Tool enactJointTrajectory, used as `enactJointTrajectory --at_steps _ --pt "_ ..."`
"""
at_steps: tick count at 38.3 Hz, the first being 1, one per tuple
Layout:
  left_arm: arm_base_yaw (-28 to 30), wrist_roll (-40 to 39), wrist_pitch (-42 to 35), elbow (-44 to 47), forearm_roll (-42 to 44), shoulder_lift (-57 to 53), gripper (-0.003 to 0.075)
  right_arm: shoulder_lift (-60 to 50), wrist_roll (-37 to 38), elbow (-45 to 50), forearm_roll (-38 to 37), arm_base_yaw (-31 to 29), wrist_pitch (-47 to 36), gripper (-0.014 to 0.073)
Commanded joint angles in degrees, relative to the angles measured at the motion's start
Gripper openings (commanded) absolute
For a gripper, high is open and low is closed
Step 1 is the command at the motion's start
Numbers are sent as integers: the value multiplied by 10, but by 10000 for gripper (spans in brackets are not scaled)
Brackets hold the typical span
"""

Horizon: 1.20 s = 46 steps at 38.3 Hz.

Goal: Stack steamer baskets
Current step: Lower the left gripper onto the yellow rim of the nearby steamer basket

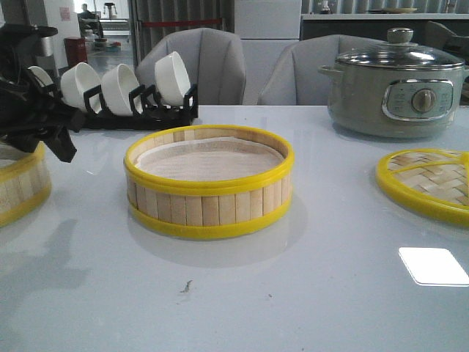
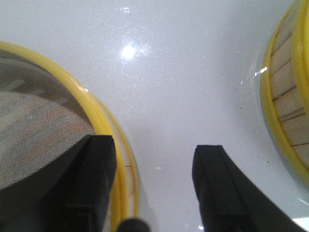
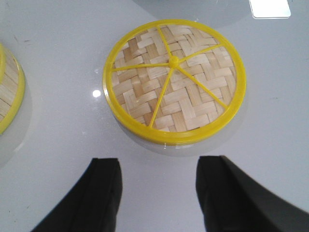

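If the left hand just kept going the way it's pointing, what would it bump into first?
Probably the rim of the basket beneath it: the left hand is open, one finger over that rim, the other over bare table. Depth is unclear.

One steamer basket (image 1: 209, 182) sits mid-desk (image 1: 308, 293); the second basket (image 1: 20, 187) lies at the left edge, the left pincer (image 2: 154, 186) straddling its rim. The lid (image 1: 429, 183) lies at the right edge, the pot (image 1: 396, 84) behind it, a cup rack (image 1: 128, 95) at the back left.
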Motion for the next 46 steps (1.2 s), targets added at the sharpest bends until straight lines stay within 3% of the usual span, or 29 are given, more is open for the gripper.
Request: enactJointTrajectory --at_steps 1,15,41,46 --pt "-2 -8 14 -15 -5 -15 424 -4 -3 -20 0 0 -36 465" --pt "-2 -8 80 -71 -5 -17 424 -4 -3 -20 0 0 -36 465" --pt "-1 -8 112 -78 4 -17 424 -2 -3 -20 0 0 -37 465" --pt "7 -45 116 -78 35 -17 424 -2 -3 -20 0 0 -36 465"
